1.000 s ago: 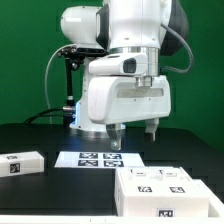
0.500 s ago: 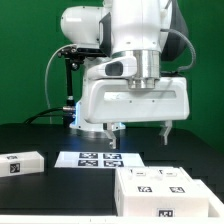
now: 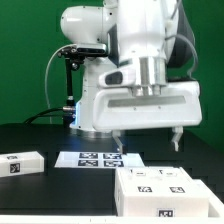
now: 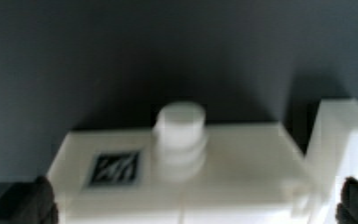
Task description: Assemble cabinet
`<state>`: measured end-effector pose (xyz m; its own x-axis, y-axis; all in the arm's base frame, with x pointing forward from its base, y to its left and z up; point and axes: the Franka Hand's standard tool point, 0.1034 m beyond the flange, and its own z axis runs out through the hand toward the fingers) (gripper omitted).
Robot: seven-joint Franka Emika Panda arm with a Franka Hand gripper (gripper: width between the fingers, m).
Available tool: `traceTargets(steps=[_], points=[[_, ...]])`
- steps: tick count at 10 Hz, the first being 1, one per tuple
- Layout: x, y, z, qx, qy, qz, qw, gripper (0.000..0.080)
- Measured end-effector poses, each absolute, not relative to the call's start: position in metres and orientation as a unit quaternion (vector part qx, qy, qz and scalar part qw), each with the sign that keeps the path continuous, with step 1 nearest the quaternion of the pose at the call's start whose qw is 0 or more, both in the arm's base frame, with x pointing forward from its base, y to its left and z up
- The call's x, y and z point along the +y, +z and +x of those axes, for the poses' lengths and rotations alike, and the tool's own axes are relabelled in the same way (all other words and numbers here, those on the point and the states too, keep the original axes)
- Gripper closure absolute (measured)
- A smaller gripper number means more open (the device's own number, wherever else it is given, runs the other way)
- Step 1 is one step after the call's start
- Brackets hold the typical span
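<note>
The cabinet, a white box with tag markers on its top, sits at the front of the table on the exterior view's right. My gripper hangs above and a little behind it, jaws wide open and empty. In the wrist view the cabinet fills the space below the gripper, with its small white knob standing up and one tag beside it. The dark fingertips show at both lower corners, apart from the box.
A separate small white panel with a tag lies at the exterior view's left. The marker board lies flat in the middle, in front of the white robot pedestal. A raised white part stands beside the knob.
The jaws have stayed wide open. The hand has shifted toward the exterior view's right and a little lower, over the cabinet. The panel and cabinet have not moved.
</note>
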<state>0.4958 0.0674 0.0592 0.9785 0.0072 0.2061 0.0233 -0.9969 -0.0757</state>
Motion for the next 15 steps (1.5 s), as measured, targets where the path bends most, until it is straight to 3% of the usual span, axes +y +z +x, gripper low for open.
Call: traceTargets(steps=[9,12,13,15], points=[[0.055,0.014,0.516,-0.026,-0.109,-0.993,0.038,0.0002],[0.056,0.01,0.516,-0.028,-0.108,-0.993,0.039,0.0015],[0.056,0.01,0.516,-0.029,-0.108,-0.993,0.038,0.0256],[0.056,0.01,0.516,-0.032,-0.108,-0.993,0.038,0.0256]])
